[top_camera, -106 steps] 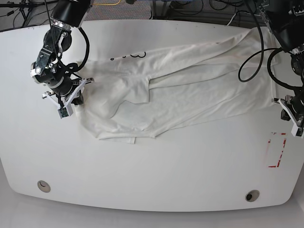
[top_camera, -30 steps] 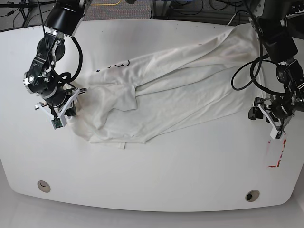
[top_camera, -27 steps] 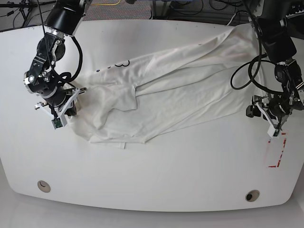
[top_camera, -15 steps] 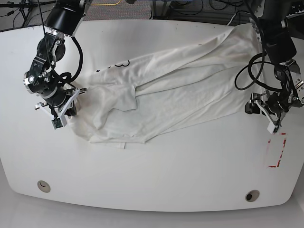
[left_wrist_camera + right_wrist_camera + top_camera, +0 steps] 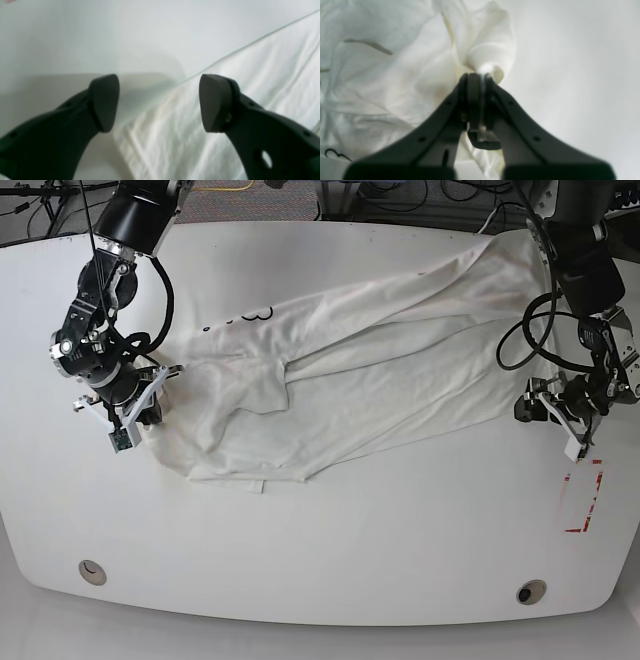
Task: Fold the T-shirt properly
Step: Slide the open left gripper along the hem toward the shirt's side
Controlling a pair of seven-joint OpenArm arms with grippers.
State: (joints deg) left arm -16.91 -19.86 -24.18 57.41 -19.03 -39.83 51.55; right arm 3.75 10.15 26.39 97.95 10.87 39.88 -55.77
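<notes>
The white T-shirt (image 5: 380, 370) lies crumpled and spread across the table, with a bit of black print (image 5: 262, 313) showing near its far left. On the base view's left, my right gripper (image 5: 143, 408) is shut on a bunched fold of the T-shirt (image 5: 395, 75); the right wrist view shows cloth pinched between the closed right gripper (image 5: 480, 80) tips. On the base view's right, my left gripper (image 5: 528, 406) stands open at the shirt's near right corner. In the left wrist view, the left gripper (image 5: 160, 102) straddles the hem of the T-shirt (image 5: 262, 62) without closing on it.
A red-outlined mark (image 5: 582, 498) sits on the white table (image 5: 350, 540) just in front of the left arm. Two round holes (image 5: 92, 572) (image 5: 531, 592) lie near the front edge. Cables hang behind the far edge.
The left arm has moved down and slightly left, away from the red mark, toward the shirt's right corner, and its jaws have widened a little. The right gripper has moved a little left and toward the front, holding the cloth.
</notes>
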